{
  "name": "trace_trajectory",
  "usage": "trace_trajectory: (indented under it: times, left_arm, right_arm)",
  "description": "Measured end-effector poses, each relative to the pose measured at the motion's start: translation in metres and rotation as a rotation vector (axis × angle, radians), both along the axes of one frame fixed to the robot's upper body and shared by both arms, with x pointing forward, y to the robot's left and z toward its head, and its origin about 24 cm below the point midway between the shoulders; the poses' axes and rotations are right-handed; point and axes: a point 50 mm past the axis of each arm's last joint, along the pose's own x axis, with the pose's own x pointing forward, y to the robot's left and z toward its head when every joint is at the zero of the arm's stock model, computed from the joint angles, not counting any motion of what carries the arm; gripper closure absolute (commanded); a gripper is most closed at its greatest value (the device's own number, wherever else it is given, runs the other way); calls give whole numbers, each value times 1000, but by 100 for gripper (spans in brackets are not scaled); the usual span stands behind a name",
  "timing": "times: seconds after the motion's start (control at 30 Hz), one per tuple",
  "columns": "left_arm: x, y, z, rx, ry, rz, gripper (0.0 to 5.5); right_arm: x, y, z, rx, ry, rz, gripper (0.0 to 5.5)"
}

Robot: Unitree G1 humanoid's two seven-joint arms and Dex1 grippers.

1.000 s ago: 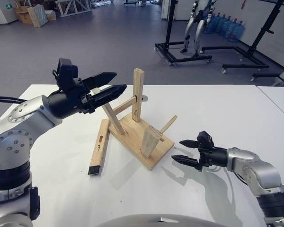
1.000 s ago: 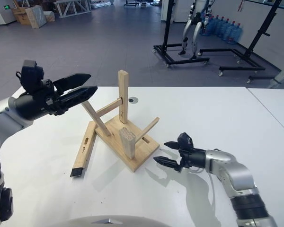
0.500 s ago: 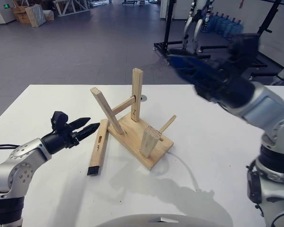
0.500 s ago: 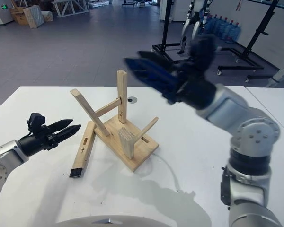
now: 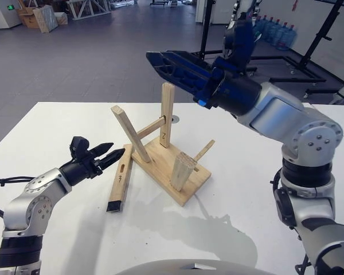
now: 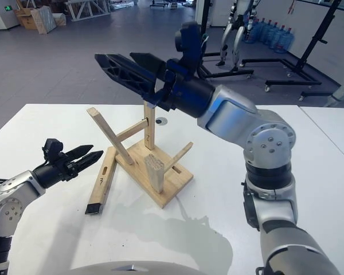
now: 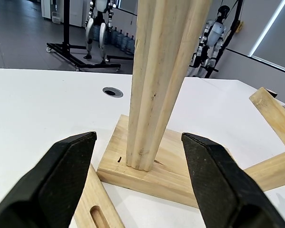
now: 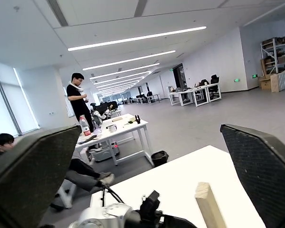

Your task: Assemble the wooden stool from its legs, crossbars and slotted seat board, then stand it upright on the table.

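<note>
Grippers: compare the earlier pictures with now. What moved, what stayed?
The left gripper dropped from the top of the tilted leg to above the table beside the loose leg. The right gripper swung up from the table to above the upright leg. Both are open. The seat board and legs stayed.

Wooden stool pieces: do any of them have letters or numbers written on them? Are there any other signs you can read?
"2" or "Z", I cannot tell which: written on the upright leg.
A small mark on the loose leg lying flat: too small to read.
The green sign far back in the room: too small to read.
</note>
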Motion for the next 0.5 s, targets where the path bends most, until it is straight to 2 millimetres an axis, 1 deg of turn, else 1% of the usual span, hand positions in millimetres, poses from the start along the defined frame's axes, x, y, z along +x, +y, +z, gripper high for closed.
trace_trajectory:
  times: [0.03,0.07,0.1,0.13,0.23,0.3,0.4,0.5]
  left_arm:
    - [1,-1,-3,4,8,1,222]
    - [3,-2,-6,2,17,0,222]
    - [6,-2,-7,-1,20,0,222]
    - [10,-3,-6,0,9,-5,222]
    - [23,-5,-4,4,-10,-28,222]
    - [31,-10,0,5,-36,-50,222]
    - [33,-14,-4,7,-24,-74,222]
    - [33,-14,-5,7,-29,-76,222]
  right_arm:
    - [9,-1,-15,15,91,21,10]
    - [12,0,-26,23,149,60,10]
    - [12,1,-33,44,196,121,10]
    - [10,4,-35,72,219,187,10]
    - [7,4,-31,133,227,338,10]
    - [7,7,-23,159,206,399,10]
    - [5,13,-11,213,187,463,10]
    - [3,22,-2,308,222,586,10]
